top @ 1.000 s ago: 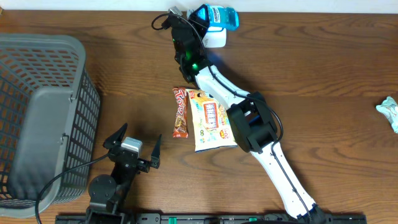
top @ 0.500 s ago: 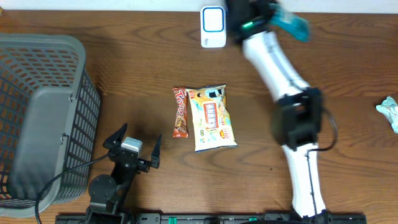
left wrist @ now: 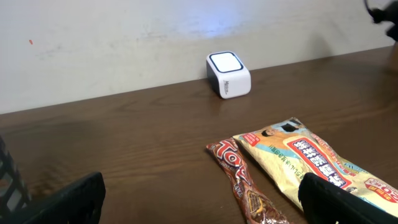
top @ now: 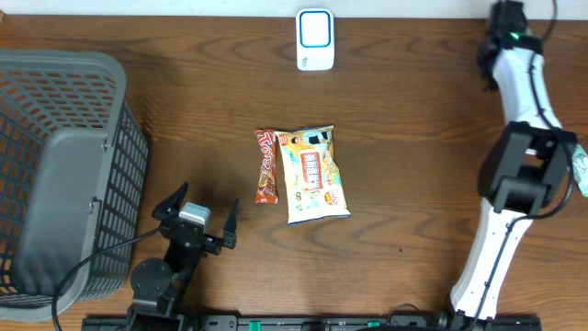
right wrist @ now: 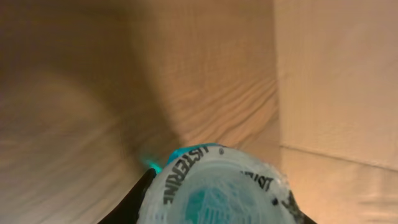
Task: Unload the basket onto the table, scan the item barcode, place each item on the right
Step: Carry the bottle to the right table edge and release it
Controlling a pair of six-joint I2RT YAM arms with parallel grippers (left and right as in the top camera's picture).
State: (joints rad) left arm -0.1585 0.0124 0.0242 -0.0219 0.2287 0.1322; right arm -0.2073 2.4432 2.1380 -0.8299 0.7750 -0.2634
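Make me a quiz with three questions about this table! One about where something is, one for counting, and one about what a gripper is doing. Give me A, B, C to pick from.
1. Where is the white scanner?
A. at the far edge of the table
B. in the middle
C. on the floor

2. How many snack packs lie in the middle?
A. one
B. two
C. four

3. What is the right gripper doing?
A. hanging open and empty
B. pinching a spoon
C. holding a mouthwash bottle

Answers:
1 A, it sits at the top edge in the overhead view.
2 B, a brown bar lies beside a bigger pale bag.
3 C, the right wrist view shows it gripping the bottle.
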